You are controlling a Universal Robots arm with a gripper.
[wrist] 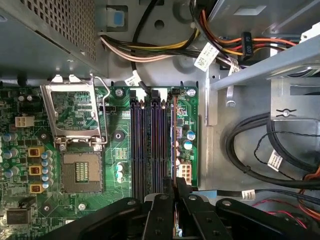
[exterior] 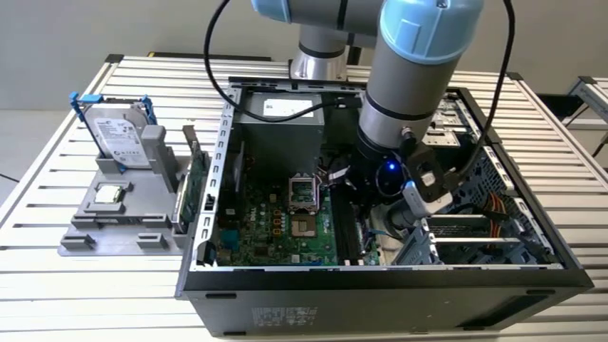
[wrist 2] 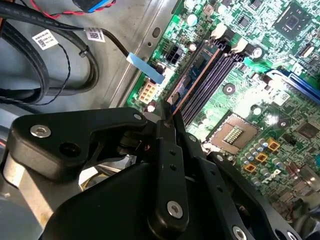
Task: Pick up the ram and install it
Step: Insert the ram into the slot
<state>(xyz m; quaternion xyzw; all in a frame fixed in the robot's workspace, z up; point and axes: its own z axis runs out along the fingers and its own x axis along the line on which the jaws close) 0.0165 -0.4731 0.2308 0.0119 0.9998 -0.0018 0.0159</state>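
The ram (wrist 2: 197, 70) is a thin dark stick with a copper-coloured edge. It stands on edge along the memory slot nearest the motherboard's edge. In the first wrist view the ram (wrist: 174, 135) appears as a thin line beside the empty dark slots (wrist: 147, 145). My gripper (wrist: 175, 186) is shut on the ram's near end, its black fingers (wrist 2: 165, 130) pressed together over it. In the exterior view the arm's wrist (exterior: 394, 167) reaches down into the open computer case (exterior: 380, 281), over the slots. I cannot tell whether the ram is fully seated.
A bare CPU socket (wrist: 80, 172) with its open metal frame lies beside the slots. Cable bundles (wrist: 260, 150) and a metal drive bay (wrist: 260, 65) crowd the other side. Outside the case, a grey holder carries a silver hard drive (exterior: 124, 139), and a green card (exterior: 195, 185) stands upright.
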